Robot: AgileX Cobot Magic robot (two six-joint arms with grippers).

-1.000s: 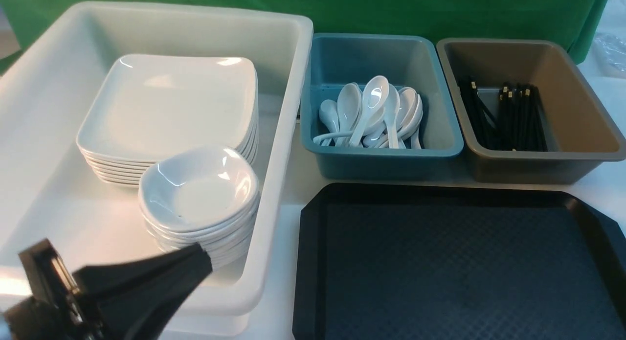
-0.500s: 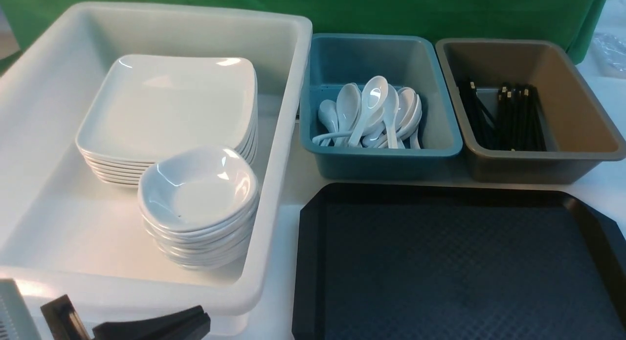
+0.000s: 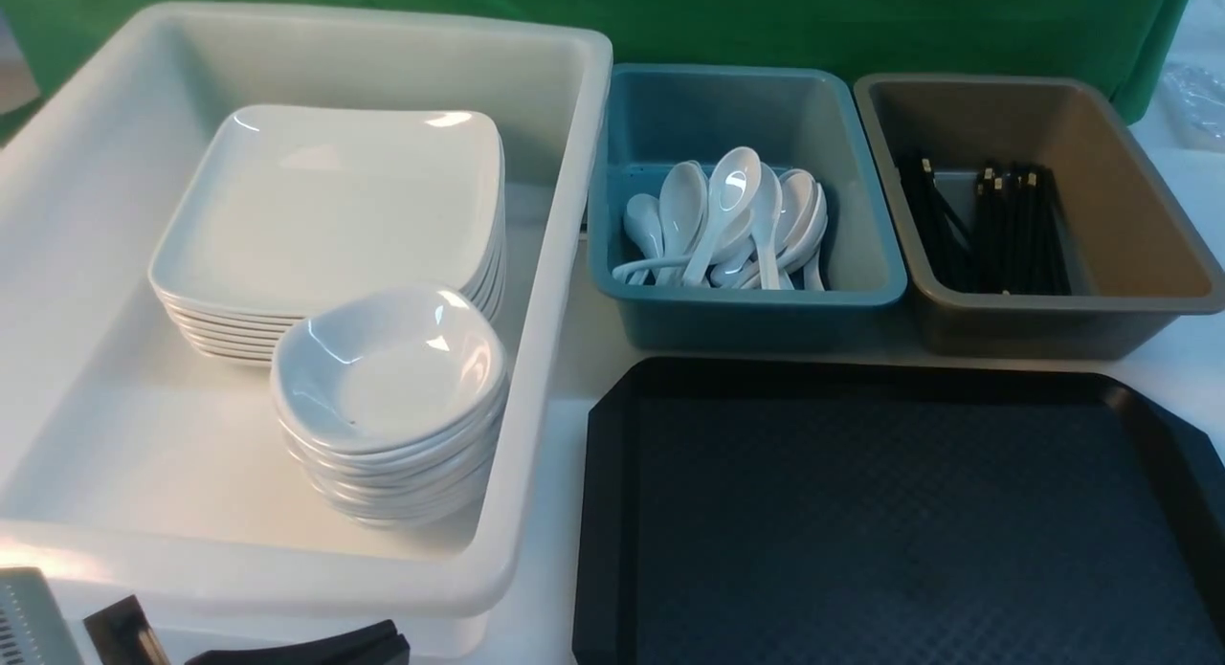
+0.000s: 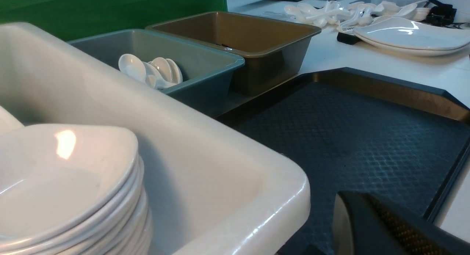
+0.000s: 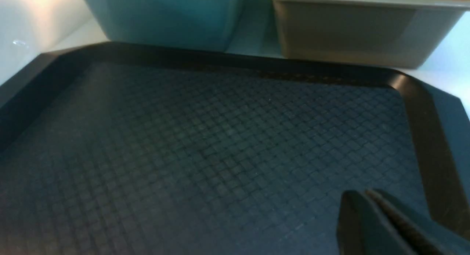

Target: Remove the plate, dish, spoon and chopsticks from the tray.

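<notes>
Dish tops its stack at tub centre's five o'clock, plate at twelve, presumably sorted by shape. Spoons and chopsticks occupy separate bins, apparently by type. Left claw and right claw: closed, empty; clearance appears complete.

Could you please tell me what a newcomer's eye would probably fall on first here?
Probably the big white tub on the left, holding stacked white plates and dishes. Next, perhaps, the bare black tray to its right, with the teal bin of white spoons beyond it.
</notes>
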